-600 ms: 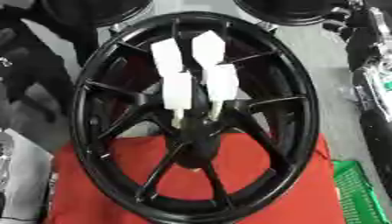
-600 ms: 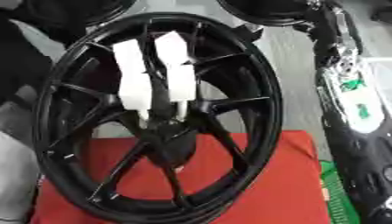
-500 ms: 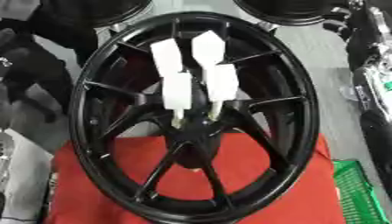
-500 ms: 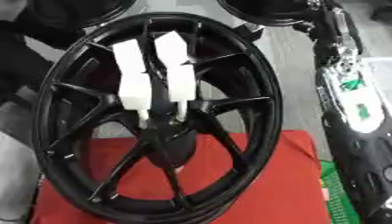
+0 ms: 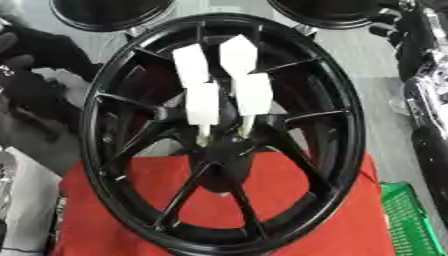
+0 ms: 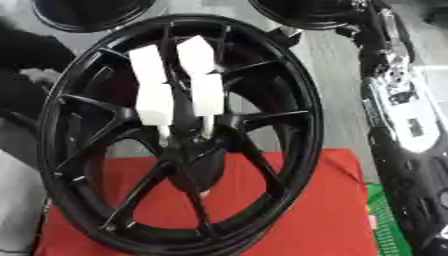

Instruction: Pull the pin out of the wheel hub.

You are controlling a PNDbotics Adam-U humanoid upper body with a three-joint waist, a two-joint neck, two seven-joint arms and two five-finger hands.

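Observation:
A black spoked wheel [image 5: 337, 150] lies on a red cloth [image 5: 324, 220]. Its hub [image 5: 223, 145] sits at the middle, where the spokes meet. Several white blocks show in front of the spokes, reaching down from the top of the wheel onto the hub. Two small pale stubs [image 5: 203, 134] show just under the blocks, right at the hub. I cannot make out the pin itself. A dark shape shows at the far left, beside the rim.
My black and silver right arm [image 6: 398, 100] runs down the right side. Two more dark round wheels [image 5: 109, 12] lie at the back. A green basket [image 5: 411, 220] sits at the lower right, next to the cloth.

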